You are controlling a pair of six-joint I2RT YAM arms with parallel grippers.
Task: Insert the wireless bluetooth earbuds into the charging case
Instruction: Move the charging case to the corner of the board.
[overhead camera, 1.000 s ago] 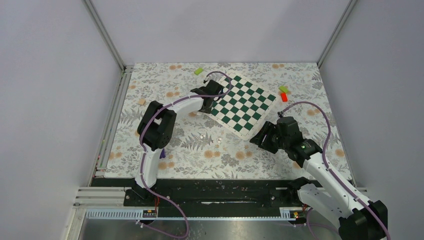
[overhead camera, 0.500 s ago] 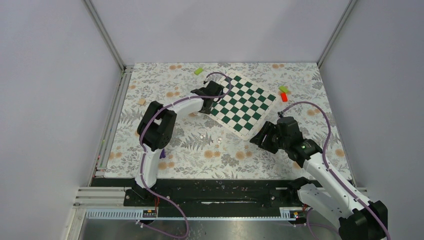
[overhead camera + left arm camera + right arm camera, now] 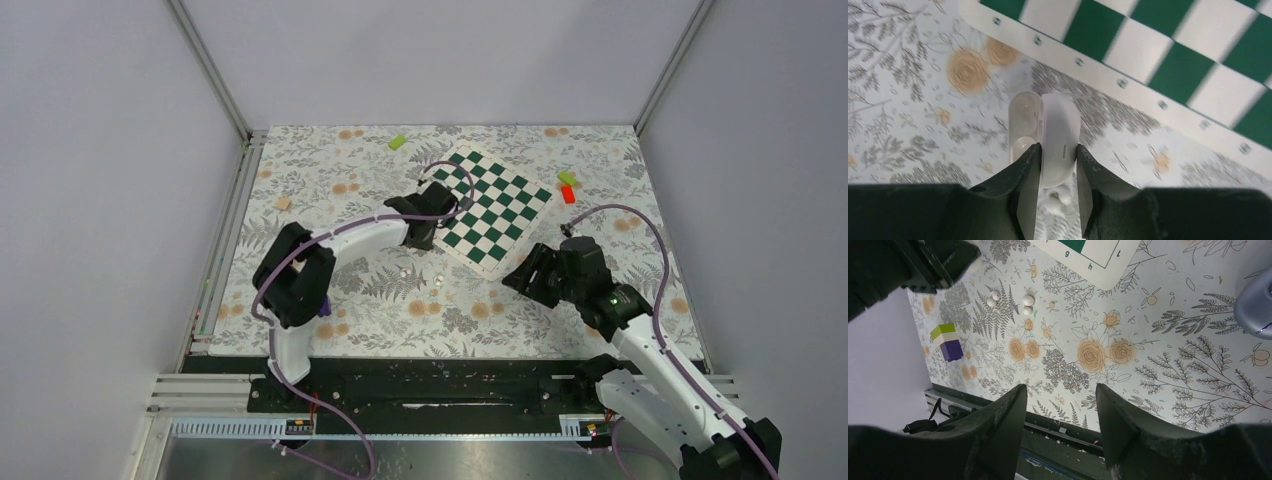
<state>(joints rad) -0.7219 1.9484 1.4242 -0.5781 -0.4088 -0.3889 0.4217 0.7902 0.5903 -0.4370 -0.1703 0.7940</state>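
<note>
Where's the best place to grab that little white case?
Across its narrow width, from above, at the end away from the chessboard: its long sides run near parallel there. The left jaws pinch it this way.

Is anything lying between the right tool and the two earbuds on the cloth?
Nothing visible. Only bare floral cloth lies between the open right tool and the earbuds; the stacked block sits off to one side, apart from that path.

Case point(image 3: 1060, 125): smooth glossy white plastic w/ pinkish tint. Earbuds point(image 3: 993, 299): glossy white plastic, smooth too. Chessboard point(image 3: 1168, 55) looks smooth w/ slight sheen; table cover point(image 3: 1148, 355) is a matt, flat floral-print sheet.
</note>
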